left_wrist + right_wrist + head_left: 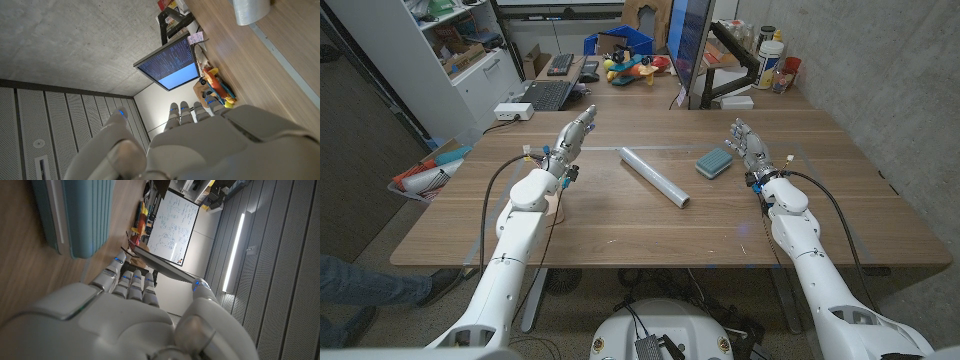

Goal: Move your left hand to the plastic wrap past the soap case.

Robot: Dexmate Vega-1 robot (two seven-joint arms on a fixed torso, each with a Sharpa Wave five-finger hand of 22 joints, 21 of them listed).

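Observation:
A roll of clear plastic wrap [654,177] lies diagonally at the table's middle; one end of the plastic wrap [250,11] shows in the left wrist view. A teal ribbed soap case [714,162] sits just to the roll's right, and the soap case [82,215] looms close ahead in the right wrist view. My left hand [574,138] is raised over the table's left part, fingers straight and together, holding nothing, well left of the roll. My right hand [747,148] stands beside the soap case's right side, fingers extended, not holding anything.
A monitor on a stand [688,50], a colourful toy [632,68], a blue bin [618,42] and bottles [772,62] are behind the table's far edge. A keyboard [546,95] and white box [513,111] sit at the back left. A round wooden piece [555,207] lies under my left forearm.

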